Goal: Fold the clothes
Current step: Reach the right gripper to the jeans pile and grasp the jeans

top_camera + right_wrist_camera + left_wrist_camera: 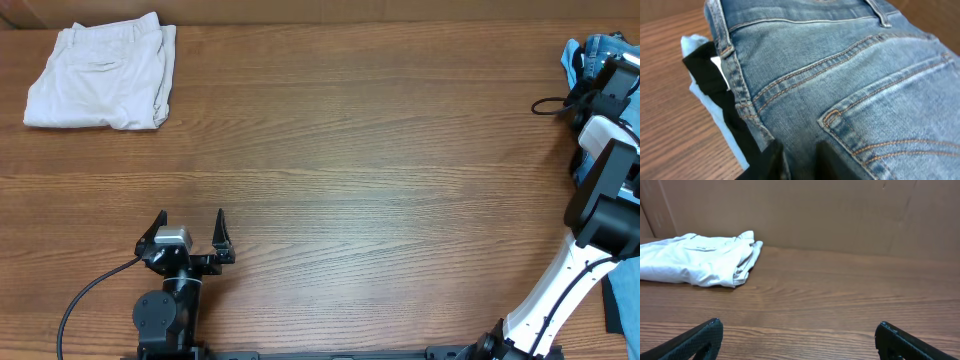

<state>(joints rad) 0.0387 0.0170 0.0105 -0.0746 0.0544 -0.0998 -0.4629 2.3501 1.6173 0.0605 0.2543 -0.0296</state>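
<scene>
The clothes, a pair of faded light blue jeans (840, 75), fill the right wrist view with a stitched back pocket showing. In the overhead view the jeans (603, 48) lie at the table's far right edge. My right gripper (802, 151) presses down on them beside the pocket, its two dark fingers (774, 157) close together with a ridge of denim between them. From above, the right gripper (597, 72) sits over the jeans with its tips hidden. My left gripper (192, 226) stands open and empty near the front left; its wide-apart tips (800, 330) hover over bare wood.
A folded white cloth lies at the back left corner, also visible ahead. A black garment (715, 80) with light blue trim (715, 115) lies under the jeans. A cardboard wall (840, 215) backs the table.
</scene>
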